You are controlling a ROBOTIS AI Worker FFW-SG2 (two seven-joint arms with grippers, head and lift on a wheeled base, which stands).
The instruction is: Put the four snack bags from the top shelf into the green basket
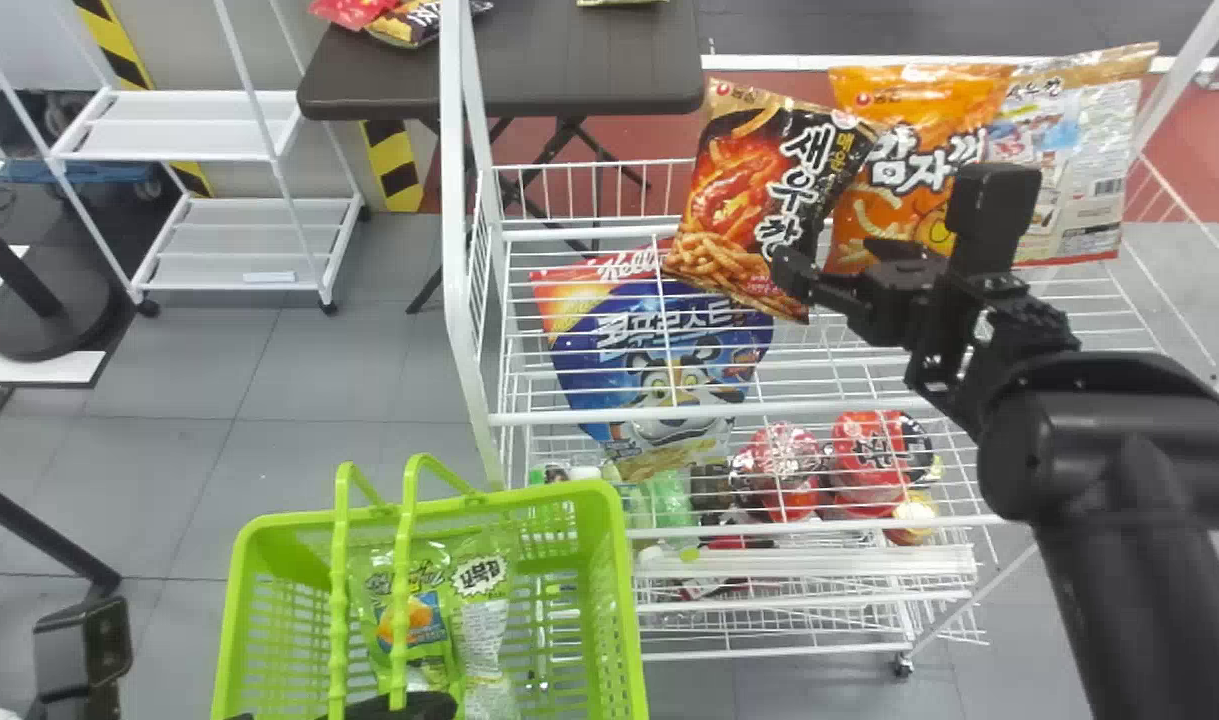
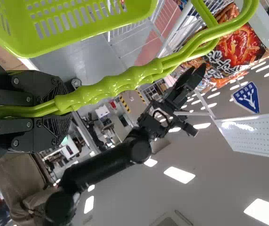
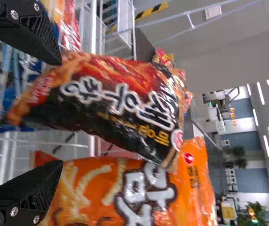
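White lettering is borne by the black bag (image 1: 729, 210) and orange bag (image 1: 904, 110), beside a pale bag (image 1: 1094, 180) on the top shelf (image 1: 514, 417); the right pincer (image 1: 834, 264) is spread wide nearby. Green bags (image 1: 414, 610) are contained in the green basket (image 1: 624, 590), its handles (image 2: 110, 85) clasped by the left pincer (image 1: 409, 706). Ceiling lights (image 2: 180, 174) are added by the left wrist view. Grey floor tiles (image 1: 299, 365) are seen below.

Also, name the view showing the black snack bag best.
The right wrist view: the black snack bag is large there, its front facing the camera. The head view shows it smaller; the left wrist view, partly behind green handles.
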